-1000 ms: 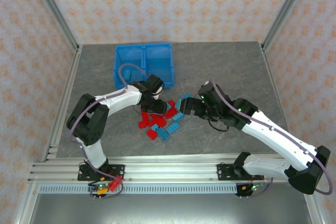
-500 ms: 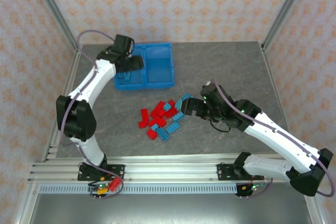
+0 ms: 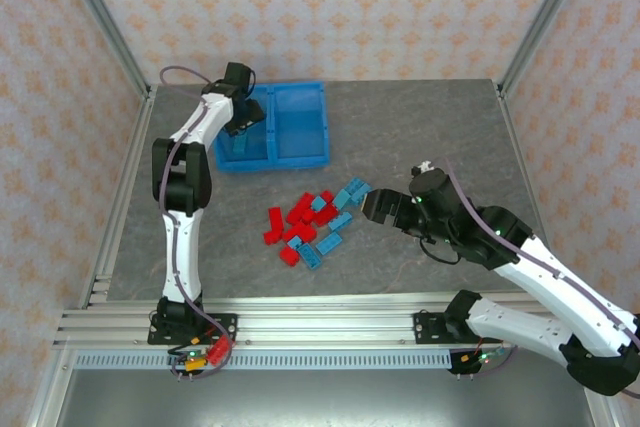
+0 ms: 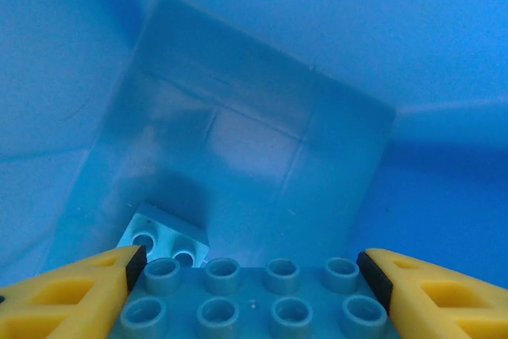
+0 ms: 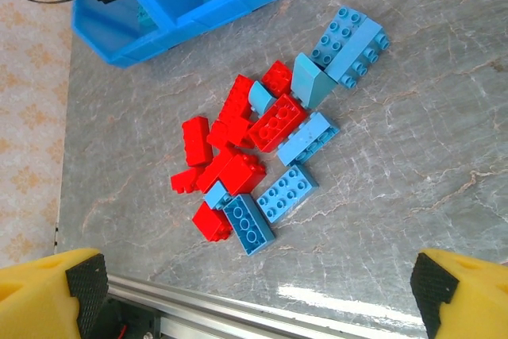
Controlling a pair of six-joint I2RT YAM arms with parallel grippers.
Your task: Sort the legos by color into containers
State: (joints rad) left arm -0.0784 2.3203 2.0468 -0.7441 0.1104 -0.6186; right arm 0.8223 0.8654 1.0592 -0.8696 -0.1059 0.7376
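**Dropping the blue one in the left compartment: tips, plus what I can't make out**

Top view: your left gripper (image 3: 243,125) is reaching into the left compartment of the bin (image 3: 326,122), which is sitting at the far edge of the table (image 3: 430,137), toward its far-left corner. The wrist is covering the fingers here, so I can't tell their state from this angle. The pile of legos (image 3: 310,219) is lying mid-table, and your right gripper (image 3: 372,205) is hovering just beside its right side.

Left wrist view: the left gripper (image 4: 254,275) is clamping a light-blue brick (image 4: 254,303) between the yellow fingers, studs facing the camera. A small light-blue brick (image 4: 168,238) is lying on the floor of the bin (image 4: 317,21), near a corner. I'd say you're mid-drop. Release low over the bare floor, not on top of that small one, so nothing bounces out. The bottom of the frame is cutting off the held brick, so I can't tell how high it's hanging.

Right wrist view: the right gripper (image 5: 258,279) is spread wide and holding nothing, looking down on the pile of legos (image 5: 262,140). The bin (image 5: 159,49) is getting cropped at the top. Several reds are overlapping, so counting them is iffy.
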